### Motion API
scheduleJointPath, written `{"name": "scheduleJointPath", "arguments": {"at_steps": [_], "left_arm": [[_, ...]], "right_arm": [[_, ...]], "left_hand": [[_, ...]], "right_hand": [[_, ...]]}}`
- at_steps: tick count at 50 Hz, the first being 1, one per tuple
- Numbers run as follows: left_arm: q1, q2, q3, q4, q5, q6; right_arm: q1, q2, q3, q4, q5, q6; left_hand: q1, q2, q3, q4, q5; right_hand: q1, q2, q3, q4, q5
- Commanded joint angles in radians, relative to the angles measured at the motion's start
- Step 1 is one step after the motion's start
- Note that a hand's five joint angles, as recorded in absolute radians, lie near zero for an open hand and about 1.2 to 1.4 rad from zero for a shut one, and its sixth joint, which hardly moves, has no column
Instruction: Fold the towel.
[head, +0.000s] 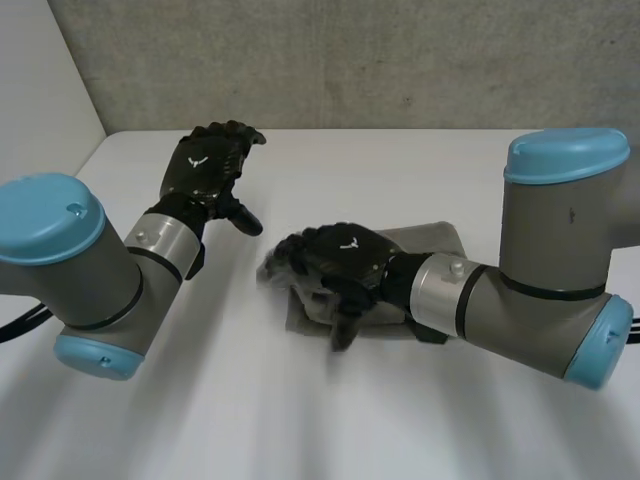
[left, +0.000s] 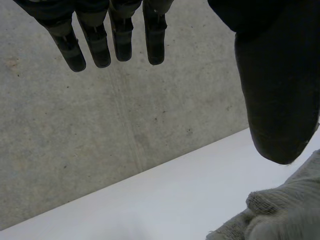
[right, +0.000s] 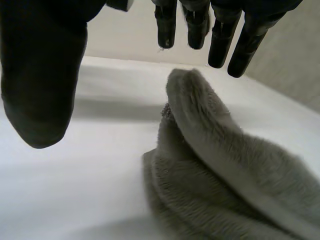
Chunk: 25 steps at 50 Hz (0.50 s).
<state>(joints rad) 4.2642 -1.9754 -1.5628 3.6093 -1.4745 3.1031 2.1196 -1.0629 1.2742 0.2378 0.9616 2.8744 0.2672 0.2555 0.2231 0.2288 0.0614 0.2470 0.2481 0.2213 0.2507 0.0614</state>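
White worktop (head: 400, 160), grey concrete wall (head: 350, 60) behind. My left hand (head: 205, 165) spread, hovering; right hand (head: 335, 260) spread above the grey towel (head: 432, 238).

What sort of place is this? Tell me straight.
Likely a robotics lab or test bench: bare concrete wall, plain white table, and the robot's right arm over a grey towel.

Towel (head: 432, 238) — plain grey, table (head: 400, 170) — white
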Motion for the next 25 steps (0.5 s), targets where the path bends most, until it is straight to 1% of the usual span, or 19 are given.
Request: {"name": "scheduleJointPath", "arguments": {"at_steps": [1,5,6,7,10,11,12,13,14,15,16,17,18,20,21,23,24,25], "left_arm": [[0.017,0.001,0.004,0.000,-0.003,-0.001],[0.028,0.001,0.006,0.000,-0.003,0.000],[0.031,0.003,0.006,0.000,-0.003,0.000],[0.031,0.003,0.006,0.000,-0.003,0.000],[0.031,0.001,0.004,-0.001,0.003,0.002],[0.022,0.000,0.001,-0.001,0.005,0.003],[0.022,0.000,0.001,-0.001,0.005,0.003],[0.016,-0.002,-0.002,-0.003,0.008,0.006],[-0.001,-0.002,0.000,-0.008,0.011,0.006],[-0.001,-0.002,0.000,-0.008,0.011,0.006],[-0.032,-0.002,0.004,-0.018,0.020,0.006],[-0.067,-0.003,0.013,-0.035,0.040,0.005],[-0.067,-0.003,0.013,-0.035,0.040,0.005],[-0.115,-0.011,0.045,-0.087,0.081,0.002],[-0.115,-0.011,0.046,-0.087,0.082,0.002],[-0.151,-0.029,0.093,-0.158,0.097,0.005],[-0.152,-0.029,0.093,-0.158,0.097,0.005],[-0.167,-0.058,0.121,-0.194,0.095,0.006]], "right_arm": [[-0.026,-0.003,-0.009,0.135,-0.027,0.020],[-0.053,-0.031,0.016,0.152,-0.034,0.016],[-0.070,-0.058,0.037,0.153,-0.035,0.008],[-0.084,-0.087,0.063,0.149,-0.026,-0.013],[-0.102,-0.112,0.093,0.146,-0.018,-0.052],[-0.130,-0.132,0.117,0.144,-0.002,-0.097],[-0.159,-0.144,0.143,0.144,0.037,-0.142],[-0.159,-0.144,0.143,0.144,0.037,-0.142],[-0.180,-0.152,0.174,0.140,0.087,-0.180],[-0.197,-0.155,0.206,0.126,0.153,-0.210],[-0.197,-0.155,0.206,0.126,0.154,-0.210],[-0.205,-0.155,0.239,0.092,0.211,-0.236],[-0.205,-0.155,0.240,0.092,0.212,-0.236],[-0.213,-0.151,0.310,-0.018,0.294,-0.263],[-0.213,-0.151,0.310,-0.018,0.295,-0.264],[-0.224,-0.144,0.373,-0.127,0.337,-0.279],[-0.224,-0.144,0.399,-0.181,0.342,-0.280],[-0.224,-0.144,0.399,-0.181,0.342,-0.280]], "left_hand": [[-0.071,-0.060,-0.049,-0.054,-0.040],[-0.071,-0.060,-0.049,-0.054,-0.040],[-0.071,-0.060,-0.049,-0.054,-0.040],[-0.071,-0.060,-0.049,-0.054,-0.040],[-0.071,-0.060,-0.049,-0.054,-0.040],[-0.071,-0.060,-0.049,-0.054,-0.040],[-0.071,-0.060,-0.049,-0.054,-0.040],[-0.071,-0.060,-0.049,-0.054,-0.040],[-0.071,-0.060,-0.049,-0.054,-0.040],[-0.071,-0.060,-0.049,-0.054,-0.040],[-0.071,-0.060,-0.049,-0.054,-0.040],[-0.071,-0.060,-0.049,-0.054,-0.040],[-0.071,-0.060,-0.049,-0.054,-0.040],[-0.048,-0.036,-0.049,-0.054,-0.017],[-0.048,-0.036,-0.049,-0.054,-0.017],[-0.033,-0.022,-0.049,-0.054,-0.002],[-0.033,-0.021,-0.049,-0.054,-0.002],[-0.027,-0.016,-0.049,-0.054,0.004]], "right_hand": [[-0.073,-0.074,-0.047,-0.076,-0.061],[-0.073,-0.074,-0.047,-0.076,-0.061],[-0.073,-0.074,-0.047,-0.076,-0.061],[-0.073,-0.074,-0.047,-0.076,-0.061],[-0.073,-0.074,-0.047,-0.076,-0.061],[-0.073,-0.074,-0.047,-0.076,-0.061],[-0.073,-0.074,-0.047,-0.076,-0.061],[-0.073,-0.074,-0.047,-0.076,-0.061],[-0.073,-0.074,-0.047,-0.076,-0.061],[-0.073,-0.074,-0.047,-0.076,-0.061],[-0.073,-0.074,-0.047,-0.076,-0.061],[-0.073,-0.074,-0.047,-0.076,-0.061],[-0.073,-0.074,-0.047,-0.076,-0.061],[-0.073,-0.074,-0.047,-0.076,-0.061],[-0.073,-0.074,-0.047,-0.076,-0.061],[-0.073,-0.074,-0.047,-0.076,-0.061],[-0.073,-0.074,-0.047,-0.076,-0.061],[-0.073,-0.074,-0.047,-0.076,-0.061]]}}
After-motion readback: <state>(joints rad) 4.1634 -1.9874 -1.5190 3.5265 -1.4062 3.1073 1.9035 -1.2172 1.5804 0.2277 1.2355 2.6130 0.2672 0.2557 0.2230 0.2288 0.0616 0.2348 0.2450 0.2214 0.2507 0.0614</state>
